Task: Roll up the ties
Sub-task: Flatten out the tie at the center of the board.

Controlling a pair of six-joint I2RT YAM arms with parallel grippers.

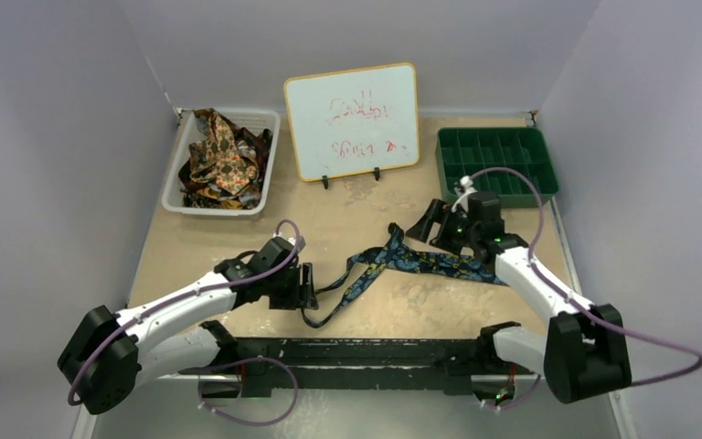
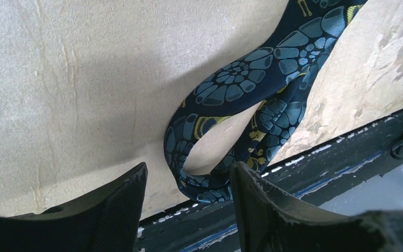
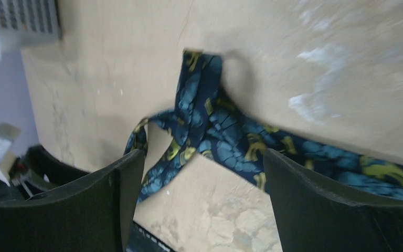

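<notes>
We are barely starting: the navy tie point(image 1: 420, 261) is lying unrolled, the other ties point(image 1: 224, 160) are waiting in the basket point(image 1: 175, 169), our left gripper point(image 2: 189, 168) is standing half open with the tie's looped end between its fingertips, seemingly unpinched, and our right gripper point(image 3: 202, 153) is gaping wide, the tie's twisted middle just ahead of its fingers, holding nothing.

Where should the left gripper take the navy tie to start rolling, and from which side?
Probably the looped bend of the navy tie, taken from the left side by the left gripper: the narrow doubled strip curves right between its open fingers.
</notes>
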